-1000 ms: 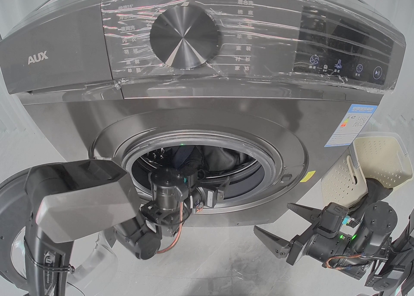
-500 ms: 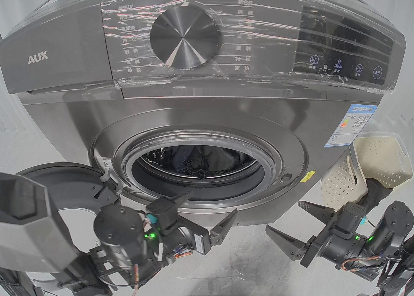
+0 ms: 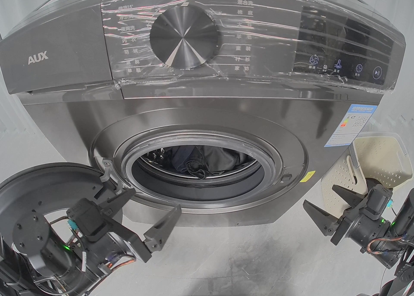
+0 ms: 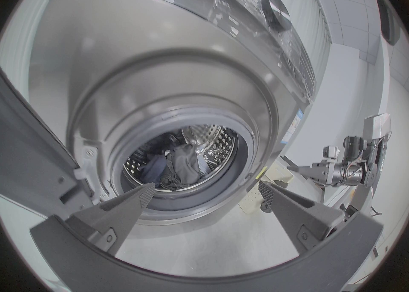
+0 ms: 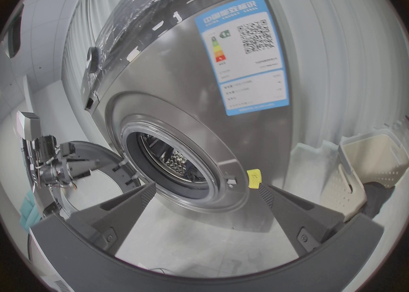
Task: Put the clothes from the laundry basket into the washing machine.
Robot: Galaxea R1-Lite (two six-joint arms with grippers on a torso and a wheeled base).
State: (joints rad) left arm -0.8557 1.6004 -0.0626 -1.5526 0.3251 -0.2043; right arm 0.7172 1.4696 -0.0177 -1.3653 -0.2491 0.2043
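Now left tool (image 3: 154, 199), spread and empty, backs out of drum (image 4: 217, 146); clothes (image 3: 196, 161) stay inside; basket (image 3: 379, 159) perhaps holds more.

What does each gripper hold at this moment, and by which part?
Nothing is held. The left gripper and the right gripper are both open and empty; dark clothes lie in the drum.

Both arms low in front of the washing machine (image 3: 207, 111), holding nothing.
The left gripper (image 3: 151, 204) sits at the machine's lower left, jaws spread wide; the right gripper (image 3: 322, 197) sits off its lower right, equally wide.
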